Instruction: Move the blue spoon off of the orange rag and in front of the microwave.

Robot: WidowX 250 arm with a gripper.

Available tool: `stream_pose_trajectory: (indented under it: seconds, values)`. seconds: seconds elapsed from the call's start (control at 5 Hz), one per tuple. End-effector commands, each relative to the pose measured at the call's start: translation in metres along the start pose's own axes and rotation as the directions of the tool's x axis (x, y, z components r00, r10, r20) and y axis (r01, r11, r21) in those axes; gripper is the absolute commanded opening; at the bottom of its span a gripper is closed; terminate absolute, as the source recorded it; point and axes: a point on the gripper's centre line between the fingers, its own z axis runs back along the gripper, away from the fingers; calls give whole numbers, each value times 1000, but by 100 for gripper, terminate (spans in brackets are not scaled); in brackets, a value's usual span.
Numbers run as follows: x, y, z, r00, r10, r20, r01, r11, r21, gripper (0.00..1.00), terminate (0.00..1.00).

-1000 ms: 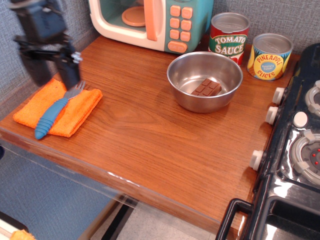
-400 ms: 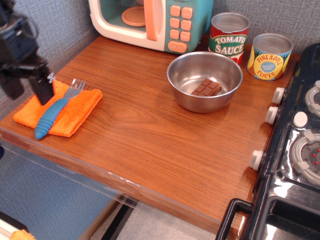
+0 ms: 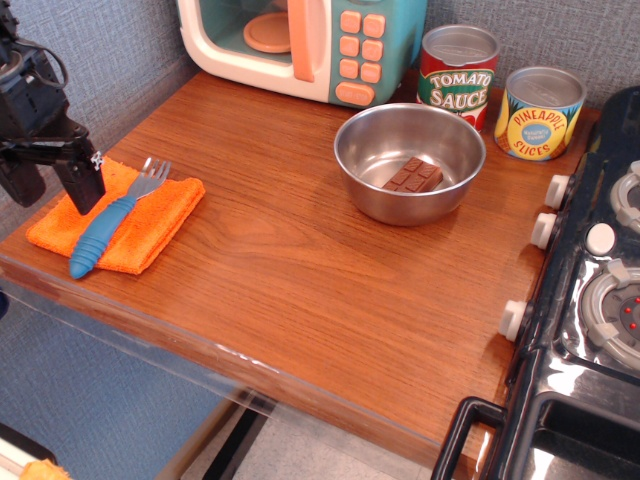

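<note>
The blue fork (image 3: 105,228) lies diagonally on the orange rag (image 3: 150,222) at the table's front left, its blue handle toward the front edge and its silver pronged head toward the back right. My gripper (image 3: 52,188) hangs over the rag's back left part, just left of the fork. It is open and empty, with one dark finger (image 3: 86,186) close to the fork's neck and not touching it. The microwave (image 3: 300,45) stands at the back, white front, teal body, orange handle and buttons.
A steel bowl (image 3: 360,150) holding a chocolate bar (image 3: 414,176) sits right of centre. A tomato sauce can (image 3: 457,76) and a pineapple can (image 3: 539,112) stand at the back right. A toy stove (image 3: 590,300) borders the right side. A grey wall runs along the left.
My gripper has swung left from above the fork's head to the rag's back left side, still open. In the last half second it barely moved. The fork and rag have not moved.
</note>
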Motion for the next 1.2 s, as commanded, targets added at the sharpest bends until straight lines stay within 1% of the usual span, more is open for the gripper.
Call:
stream_pose_trajectory:
  seconds: [0.0, 0.2, 1.0]
  values:
    - [2, 0, 8, 1000, 3, 29, -4, 1000, 30, 100, 0]
    - [3, -2, 3, 1000, 0, 23, -1, 999, 33, 100, 0]
    - [12, -17, -23, 1000, -21, 5, 20, 995, 98, 100, 0]
